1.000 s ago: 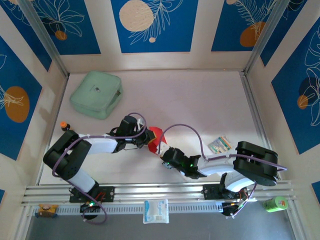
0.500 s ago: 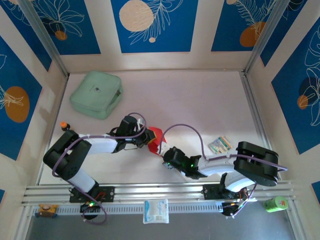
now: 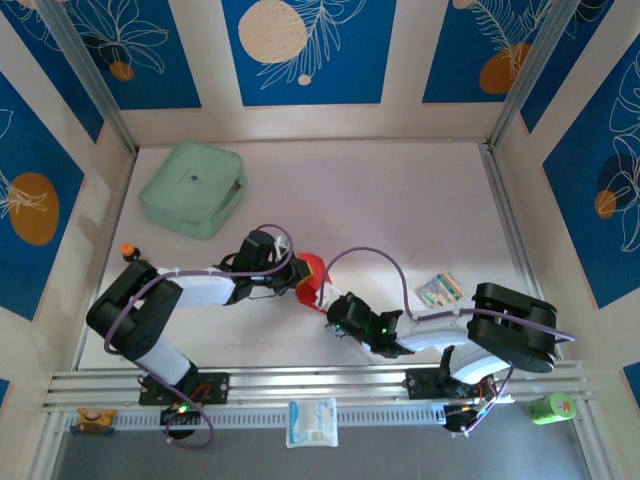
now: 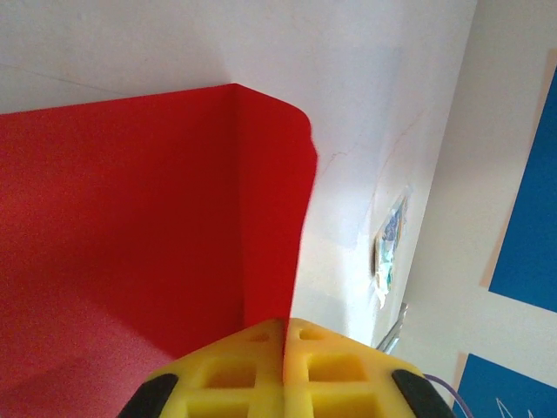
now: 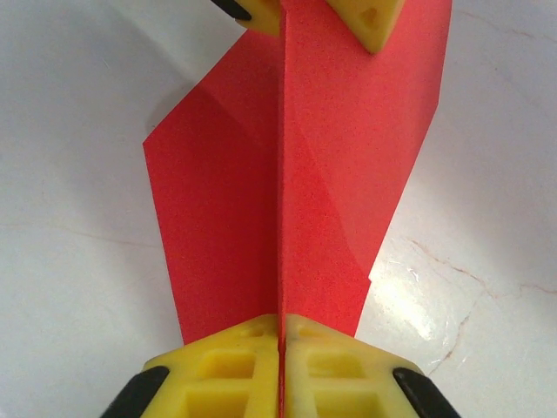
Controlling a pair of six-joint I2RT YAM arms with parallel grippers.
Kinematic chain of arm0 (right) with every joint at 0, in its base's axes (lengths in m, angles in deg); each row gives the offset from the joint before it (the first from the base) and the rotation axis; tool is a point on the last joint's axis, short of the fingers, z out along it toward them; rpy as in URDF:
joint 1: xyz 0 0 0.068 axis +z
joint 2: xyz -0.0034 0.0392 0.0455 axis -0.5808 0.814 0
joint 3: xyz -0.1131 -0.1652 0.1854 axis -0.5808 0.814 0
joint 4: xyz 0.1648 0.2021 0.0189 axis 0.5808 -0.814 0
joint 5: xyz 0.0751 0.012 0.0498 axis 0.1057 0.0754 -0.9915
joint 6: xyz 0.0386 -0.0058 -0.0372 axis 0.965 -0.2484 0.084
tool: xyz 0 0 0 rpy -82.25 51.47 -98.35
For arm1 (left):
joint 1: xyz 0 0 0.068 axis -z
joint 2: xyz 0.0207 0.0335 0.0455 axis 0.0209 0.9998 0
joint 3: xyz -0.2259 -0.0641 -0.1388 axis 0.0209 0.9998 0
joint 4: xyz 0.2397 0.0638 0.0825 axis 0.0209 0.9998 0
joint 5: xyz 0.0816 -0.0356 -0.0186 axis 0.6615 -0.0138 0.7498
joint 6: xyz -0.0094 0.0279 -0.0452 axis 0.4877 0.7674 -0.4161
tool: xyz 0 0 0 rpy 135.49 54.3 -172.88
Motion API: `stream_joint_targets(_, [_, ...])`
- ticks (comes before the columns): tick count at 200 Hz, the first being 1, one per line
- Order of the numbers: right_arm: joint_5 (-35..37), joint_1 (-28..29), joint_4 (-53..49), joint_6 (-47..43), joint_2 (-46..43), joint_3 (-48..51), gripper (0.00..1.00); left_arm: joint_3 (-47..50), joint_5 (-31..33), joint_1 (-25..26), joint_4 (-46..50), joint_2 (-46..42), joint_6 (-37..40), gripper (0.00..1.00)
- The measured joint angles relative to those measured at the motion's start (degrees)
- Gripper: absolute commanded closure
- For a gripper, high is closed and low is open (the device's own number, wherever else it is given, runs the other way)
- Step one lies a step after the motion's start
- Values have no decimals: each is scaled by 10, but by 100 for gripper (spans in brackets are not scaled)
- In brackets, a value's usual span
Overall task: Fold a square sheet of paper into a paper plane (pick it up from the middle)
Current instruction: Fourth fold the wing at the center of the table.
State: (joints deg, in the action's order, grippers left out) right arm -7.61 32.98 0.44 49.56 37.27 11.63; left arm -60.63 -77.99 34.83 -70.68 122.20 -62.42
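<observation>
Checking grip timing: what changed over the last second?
The right pincer closed onto the square sheet of paper; seen from above, its rounded edge turned angular. The left pincer stayed shut on the same sheet; the mint-green case did not move.

square sheet of paper (image 5: pixel 252 218): thin paper, matt, finely grained
right gripper pads (image 5: pixel 228 370): yellow, matt, moulded
table (image 5: pixel 496 139): smooth, faintly glossy, marble-veined

lab robot cell: aluminium rails (image 3: pixel 300 379), patterned panels (image 3: pixel 340 60)
</observation>
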Motion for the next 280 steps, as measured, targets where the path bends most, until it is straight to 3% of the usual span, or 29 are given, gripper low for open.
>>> stream_joint_targets(60, [-38, -23, -3, 42, 0, 0, 97, 0, 16, 0, 31, -26, 10, 59])
stream_joint_targets(131, [-151, -86, -5, 144, 0, 0, 98, 0, 89, 0, 129, -113, 31, 45])
stream_joint_targets(170, [-224, -135, -5, 197, 0, 0, 98, 0, 101, -2, 149, -122, 32, 49])
stream_joint_targets(239, [-383, -224, 16, 293, 6, 0, 99, -4, 61, -1, 114, -58, 33, 78])
stream_joint_targets(280, [-445, -253, 48, 346, 21, 11, 99, -31, 35, 9, 92, -5, 31, 83])
